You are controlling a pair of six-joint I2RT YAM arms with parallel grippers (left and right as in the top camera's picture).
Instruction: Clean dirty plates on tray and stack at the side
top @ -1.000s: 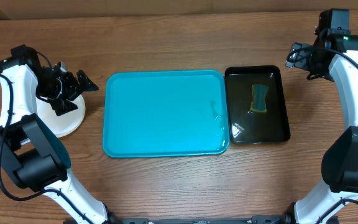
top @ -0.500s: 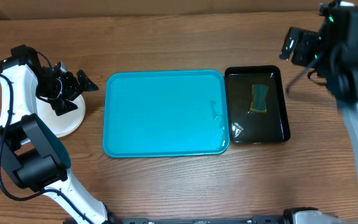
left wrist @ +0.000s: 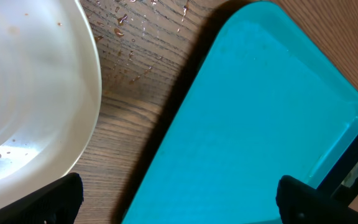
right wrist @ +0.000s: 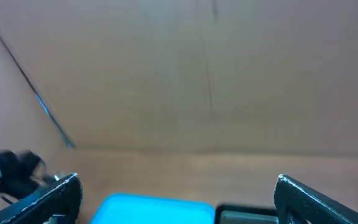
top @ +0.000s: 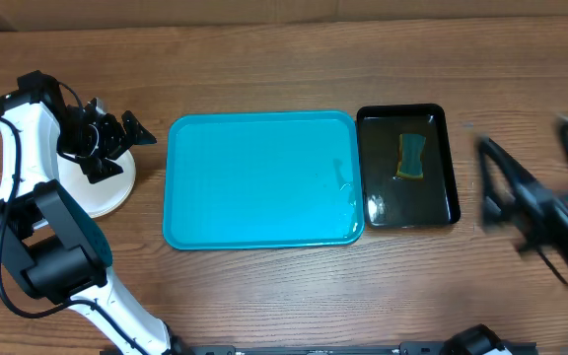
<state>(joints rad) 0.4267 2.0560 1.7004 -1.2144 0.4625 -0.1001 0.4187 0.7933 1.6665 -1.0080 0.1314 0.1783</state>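
Hovering over the plates (top: 106, 197), left gripper (top: 118, 148) has jaws wide apart, holding nothing; plates sit on the table (top: 264, 296) just left of the tray (top: 264, 177), not touching it. Right gripper (right wrist: 179, 190), blurred at far right, jaws apart, empty. Sponge (top: 412, 156) lies in the basin (top: 442, 212) right of tray

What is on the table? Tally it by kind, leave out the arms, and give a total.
tray: 1
basin: 1
sponge: 1, lying in the basin
plate stack: 1, the number of plates in it cannot be told
Total: 4
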